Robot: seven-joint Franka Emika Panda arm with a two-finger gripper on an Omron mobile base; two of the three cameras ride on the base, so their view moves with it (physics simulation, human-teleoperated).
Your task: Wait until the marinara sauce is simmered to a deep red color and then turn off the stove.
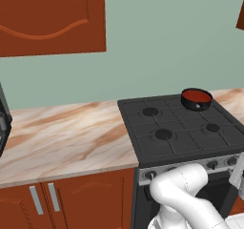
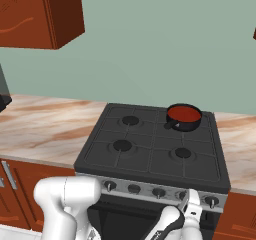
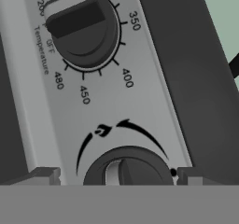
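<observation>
The marinara sauce shows as a flat red surface in a small black pan on the back right burner of the stove. My gripper is low in front of the stove's silver knob strip and is open. In the hand view, its fingertips stand on either side of a dark round burner knob, with nothing between them but that knob. Above it sits a second knob ringed by temperature numbers.
A marble counter runs left of the stove, with red-brown cabinet doors below and wall cabinets above. A dark appliance sits at the counter's far left. More counter lies right of the stove.
</observation>
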